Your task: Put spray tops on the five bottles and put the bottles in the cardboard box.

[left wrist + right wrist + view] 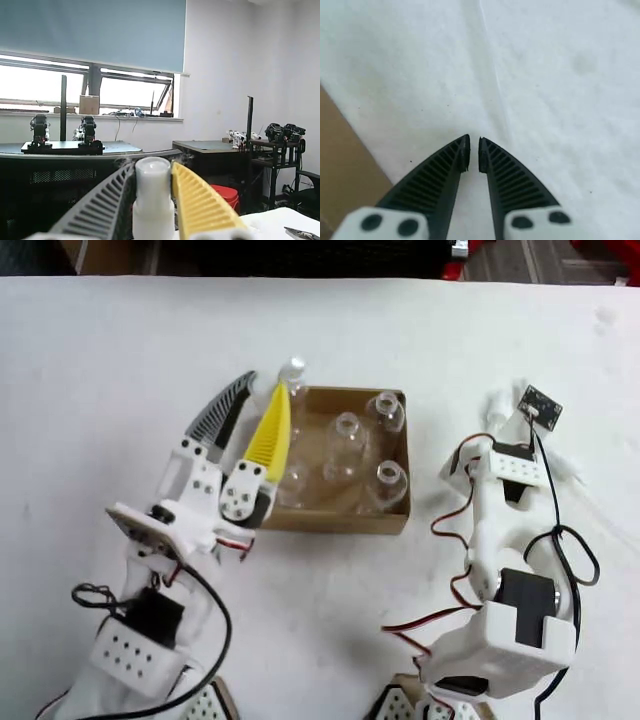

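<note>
By the cardboard box [340,521], left pincer [152,169] around a bottle [152,202].

No readable text or labels anywhere.

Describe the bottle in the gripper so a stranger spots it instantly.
On the white table, find the cardboard box. At its far left corner the yellow-and-black left gripper holds a bottle. It alone is held, white top up; the other bottles stand in the box.
</note>
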Available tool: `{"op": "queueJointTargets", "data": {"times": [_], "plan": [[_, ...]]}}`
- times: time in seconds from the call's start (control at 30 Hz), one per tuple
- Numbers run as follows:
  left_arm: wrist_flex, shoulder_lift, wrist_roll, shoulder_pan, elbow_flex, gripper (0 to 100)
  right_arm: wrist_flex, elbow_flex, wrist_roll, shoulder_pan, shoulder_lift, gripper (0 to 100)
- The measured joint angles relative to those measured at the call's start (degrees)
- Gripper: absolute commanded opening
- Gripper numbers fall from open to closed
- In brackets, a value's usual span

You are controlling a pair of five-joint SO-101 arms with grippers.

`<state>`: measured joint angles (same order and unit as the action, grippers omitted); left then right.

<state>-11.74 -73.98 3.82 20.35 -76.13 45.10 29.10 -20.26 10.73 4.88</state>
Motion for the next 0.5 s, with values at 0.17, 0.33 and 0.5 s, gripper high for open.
{"op": "queueJointTargets", "data": {"times": [0.17, 0.33, 0.5], "plan": [[3.7, -6.0, 0.0, 0.0, -1.6, 2, 0.0, 0.0, 0.0, 0.0, 0.0, 2.1], [3.7, -7.6, 0.0, 1.1, -3.7, 2, 0.0, 0.0, 0.0, 0.0, 0.0, 2.1], [3.7, -6.9, 0.0, 1.1, -3.7, 2, 0.0, 0.0, 0.0, 0.0, 0.0, 2.1]]}}
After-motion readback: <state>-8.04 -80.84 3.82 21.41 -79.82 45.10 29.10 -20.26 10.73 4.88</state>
